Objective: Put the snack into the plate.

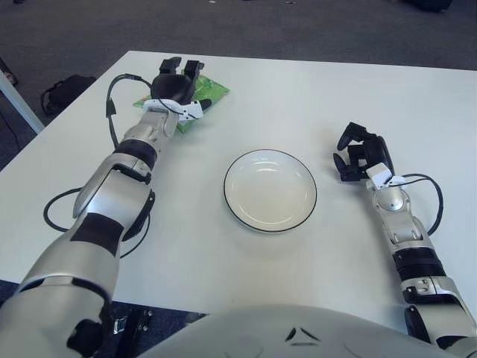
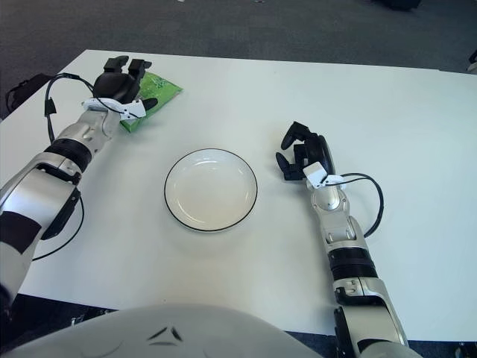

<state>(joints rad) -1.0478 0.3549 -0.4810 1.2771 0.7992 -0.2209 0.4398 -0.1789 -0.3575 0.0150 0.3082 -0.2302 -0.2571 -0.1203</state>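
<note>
The snack, a green packet (image 1: 214, 91), lies flat on the white table at the far left. My left hand (image 1: 181, 80) is stretched out over it and covers its left half. The fingers reach past the packet's far edge and are spread, not closed around it. The white plate with a dark rim (image 1: 270, 191) stands in the middle of the table, to the right of and nearer than the packet, with nothing in it. My right hand (image 1: 359, 154) shows just right of the plate, fingers relaxed and holding nothing.
The table's left edge (image 1: 67, 119) runs close beside my left arm, with a black bag (image 1: 65, 91) on the floor beyond it. Black cables loop off both forearms. The far edge of the table lies just behind the packet.
</note>
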